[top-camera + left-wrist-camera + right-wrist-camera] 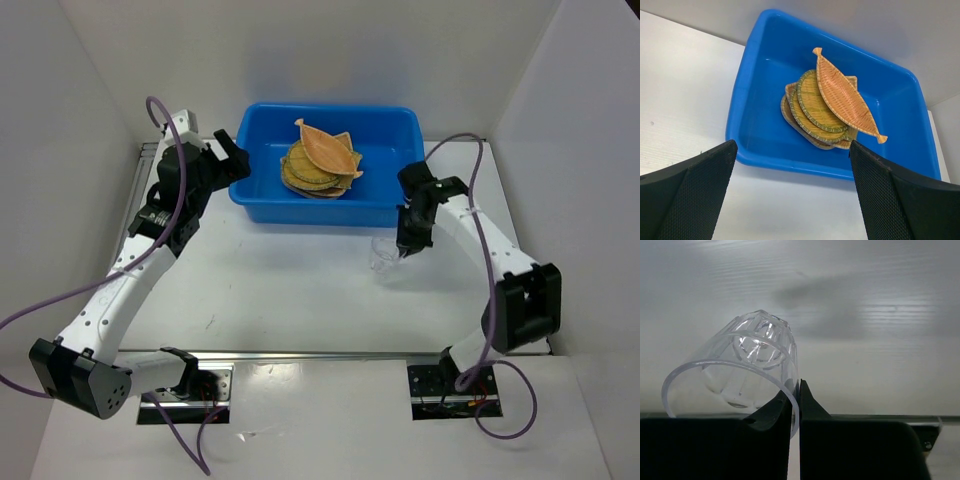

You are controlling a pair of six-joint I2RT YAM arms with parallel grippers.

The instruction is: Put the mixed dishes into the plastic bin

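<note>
Right jaws pinch cup [740,362] at its rim (apparently tilted) — bin [330,212] near.

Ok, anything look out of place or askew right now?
Only the clear cup: it sits tilted, pinched by its rim in the right claw, outside the blue bin. The leaf-shaped tray lies diagonally atop the stack inside. Nothing looks spilled or broken.

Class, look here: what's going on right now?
The right arm pinches the rim of the clear cup in its jaws, the cup tilted over the table just outside the blue bin. The woven trays lie stacked inside the bin. The left arm hovers by the bin's left end, jaws open.
</note>
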